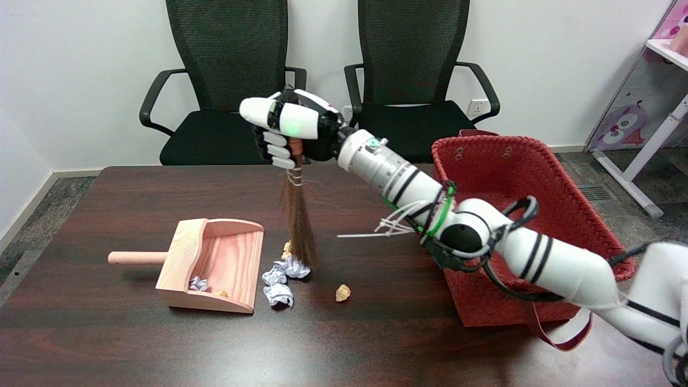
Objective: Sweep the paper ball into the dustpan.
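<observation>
a dark wooden tabletop (pixel 107 333) fills the lower frame. left of centre lies a wooden dustpan (pixel 212 266), handle pointing left, one crumpled paper ball (pixel 198 283) inside it. just right of its open mouth, three white paper balls (pixel 279 294) sit clustered on the tabletop, and a small tan scrap (pixel 342 292) lies further right. the brown bristles of a small broom (pixel 299 226) hang touching the rear ball. the right hand (pixel 293 131), fingers clenched around the broom's handle, is at upper centre. a red woven basket (pixel 510 177) stands at right. two black chairs (pixel 231 80) stand behind.
</observation>
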`<act>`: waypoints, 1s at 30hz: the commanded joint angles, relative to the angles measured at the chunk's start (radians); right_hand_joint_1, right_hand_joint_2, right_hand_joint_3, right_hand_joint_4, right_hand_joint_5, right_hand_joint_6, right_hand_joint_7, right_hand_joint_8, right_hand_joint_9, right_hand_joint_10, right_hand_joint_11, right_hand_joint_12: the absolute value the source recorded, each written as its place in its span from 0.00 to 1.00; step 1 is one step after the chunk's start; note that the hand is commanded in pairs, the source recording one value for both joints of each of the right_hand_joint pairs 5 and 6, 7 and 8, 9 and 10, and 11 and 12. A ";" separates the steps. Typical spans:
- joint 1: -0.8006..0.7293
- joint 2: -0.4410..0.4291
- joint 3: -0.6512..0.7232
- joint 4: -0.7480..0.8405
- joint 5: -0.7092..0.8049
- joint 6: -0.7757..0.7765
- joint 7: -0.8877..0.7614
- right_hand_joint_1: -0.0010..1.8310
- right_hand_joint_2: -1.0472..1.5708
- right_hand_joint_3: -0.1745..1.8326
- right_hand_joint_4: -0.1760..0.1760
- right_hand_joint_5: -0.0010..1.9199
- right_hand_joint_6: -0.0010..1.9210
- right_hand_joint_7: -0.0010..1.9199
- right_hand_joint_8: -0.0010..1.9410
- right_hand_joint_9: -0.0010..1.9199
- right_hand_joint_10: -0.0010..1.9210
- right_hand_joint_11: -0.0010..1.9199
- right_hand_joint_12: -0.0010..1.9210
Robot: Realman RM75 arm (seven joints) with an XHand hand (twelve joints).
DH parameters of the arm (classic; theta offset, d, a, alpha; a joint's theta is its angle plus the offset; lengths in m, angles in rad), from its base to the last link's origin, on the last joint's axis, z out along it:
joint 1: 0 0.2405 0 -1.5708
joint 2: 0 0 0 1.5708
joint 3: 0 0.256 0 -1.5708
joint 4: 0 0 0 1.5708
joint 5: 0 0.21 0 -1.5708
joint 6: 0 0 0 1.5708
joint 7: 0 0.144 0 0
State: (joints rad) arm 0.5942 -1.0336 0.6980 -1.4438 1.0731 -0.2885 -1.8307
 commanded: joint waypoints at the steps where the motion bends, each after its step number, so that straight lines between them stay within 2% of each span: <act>1: -0.443 0.046 0.359 -0.324 0.203 -0.034 -0.700 0.46 1.00 1.00 1.00 1.00 1.00 1.00 0.99 1.00 1.00 1.00 1.00; 7: -0.558 0.028 0.340 -0.346 0.235 -0.205 -0.726 0.47 1.00 1.00 1.00 1.00 1.00 1.00 0.99 1.00 1.00 1.00 1.00; 10: -0.569 0.013 0.316 -0.347 0.249 -0.216 -0.728 0.48 1.00 1.00 1.00 1.00 1.00 1.00 0.99 1.00 1.00 1.00 1.00; 15: -0.587 -0.077 0.310 -0.304 0.248 -0.234 -0.728 0.47 1.00 1.00 1.00 1.00 1.00 1.00 0.99 1.00 1.00 1.00 1.00; 24: -0.685 -0.212 0.382 -0.269 0.100 -0.262 -0.729 0.48 1.00 1.00 0.99 1.00 1.00 1.00 0.99 1.00 1.00 1.00 1.00; 30: -0.819 -0.292 0.549 -0.329 -0.082 -0.200 -0.730 0.51 1.00 1.00 1.00 1.00 1.00 1.00 0.99 1.00 1.00 1.00 1.00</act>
State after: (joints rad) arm 0.0395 -1.1340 1.0167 -1.7118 1.2220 -0.4875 -2.4879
